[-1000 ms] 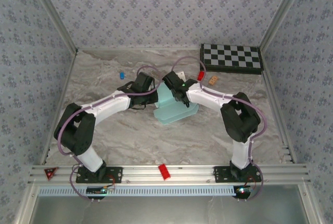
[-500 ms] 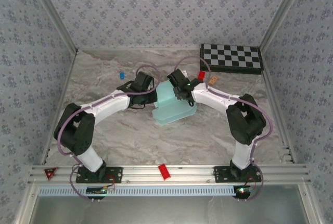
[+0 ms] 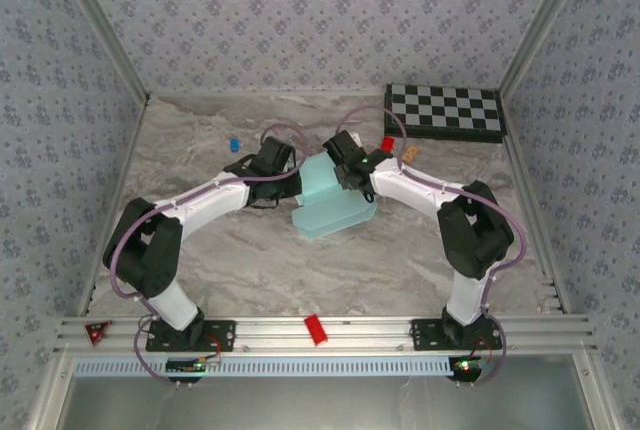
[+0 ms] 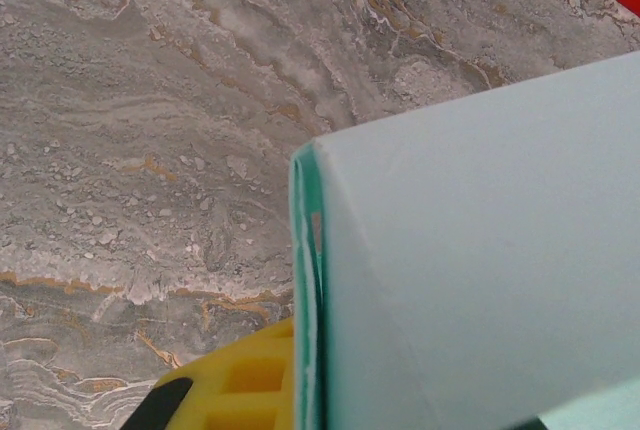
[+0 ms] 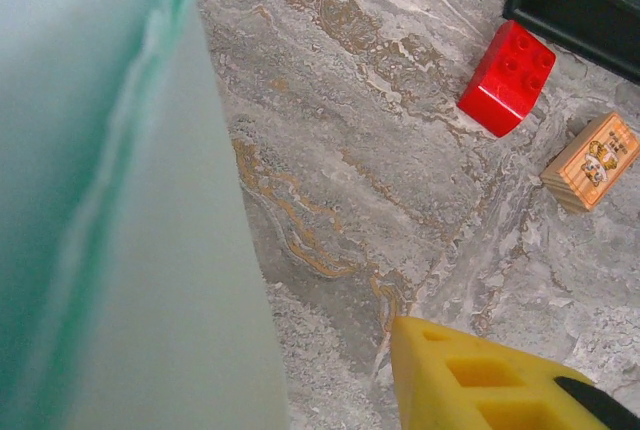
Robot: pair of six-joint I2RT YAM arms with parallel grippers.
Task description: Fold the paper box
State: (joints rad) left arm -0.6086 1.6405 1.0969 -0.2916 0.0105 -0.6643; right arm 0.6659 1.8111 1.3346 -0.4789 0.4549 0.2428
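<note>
No word, number or brand can be read anywhere. At the right of the right wrist view, a small wooden block [image 5: 592, 162] on the counter carries a printed cartoon-like picture with dark outlines on its top face. At the lower left of the top view, a red triangle sign [image 3: 96, 331] sits on the rail; its marking is too small to tell. The checkerboard [image 3: 445, 110] bears only black and white squares. The paper box [image 4: 480, 250] shows plain card.
</note>
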